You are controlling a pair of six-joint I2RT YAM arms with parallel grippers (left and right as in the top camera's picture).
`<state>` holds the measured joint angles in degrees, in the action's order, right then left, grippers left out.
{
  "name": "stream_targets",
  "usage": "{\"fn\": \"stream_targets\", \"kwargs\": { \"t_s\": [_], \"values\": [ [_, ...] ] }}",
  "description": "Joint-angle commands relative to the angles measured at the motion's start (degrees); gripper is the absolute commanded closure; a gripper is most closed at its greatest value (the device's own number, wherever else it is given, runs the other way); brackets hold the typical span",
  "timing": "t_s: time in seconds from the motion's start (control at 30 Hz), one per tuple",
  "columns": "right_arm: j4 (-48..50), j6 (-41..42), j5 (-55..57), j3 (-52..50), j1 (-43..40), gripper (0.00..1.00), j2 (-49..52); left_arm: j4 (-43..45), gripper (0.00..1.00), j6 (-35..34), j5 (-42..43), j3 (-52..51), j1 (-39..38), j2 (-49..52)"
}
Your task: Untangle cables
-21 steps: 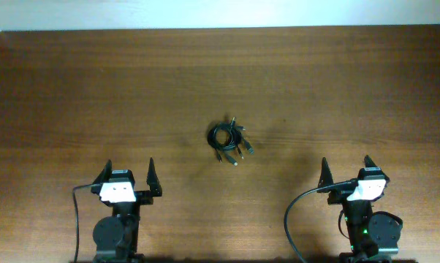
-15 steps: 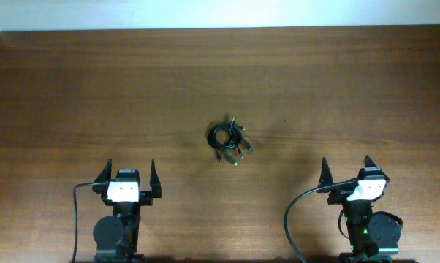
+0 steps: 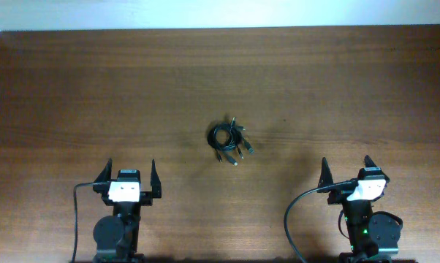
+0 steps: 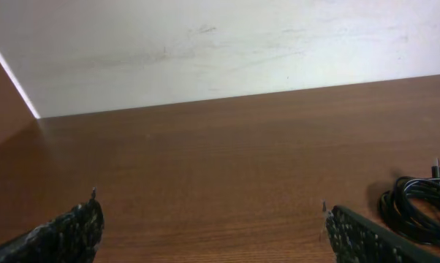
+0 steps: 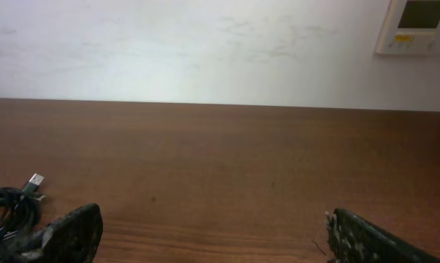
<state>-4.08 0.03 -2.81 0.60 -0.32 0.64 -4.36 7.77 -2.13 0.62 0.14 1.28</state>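
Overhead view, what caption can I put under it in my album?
Wide open, the left gripper and right gripper face tangled black cables lying untouched on the wooden table.

- The left gripper has its jaws spread wide — nothing between them.
- The right gripper is likewise wide apart and empty.
- The left arm and the right arm sit folded back over their bases.
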Motion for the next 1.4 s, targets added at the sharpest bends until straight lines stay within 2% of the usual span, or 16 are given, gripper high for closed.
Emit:
{"fn": "stream_targets", "kwargs": {
  "t_s": [0.0, 1.17, 1.3, 1.33, 1.37],
  "values": [
    [-0.35, 0.17, 0.31, -0.28, 0.31, 0.01, -0.24, -0.46, 0.01, 0.94, 0.85, -0.09, 0.39, 0.15],
    [-0.24, 0.2, -0.13, -0.28, 0.31, 0.02, -0.24, -0.44, 0.01, 0.92, 0.92, -0.09, 0.39, 0.15],
    [-0.24, 0.2, -0.13, -0.28, 0.31, 0.02, -0.24, 3.96, 0.01, 0.46, 12.63, -0.09, 0.39, 0.15],
    [-0.24, 0.2, -0.13, -0.28, 0.31, 0.02, -0.24, 8.76, 0.01, 0.5, 20.28, -0.09, 0.39, 0.15],
    [-0.24, 0.2, -0.13, -0.28, 0.31, 0.02, -0.24, 11.78, 0.01, 0.5, 23.89, -0.09, 0.39, 0.15]
  ]
}}
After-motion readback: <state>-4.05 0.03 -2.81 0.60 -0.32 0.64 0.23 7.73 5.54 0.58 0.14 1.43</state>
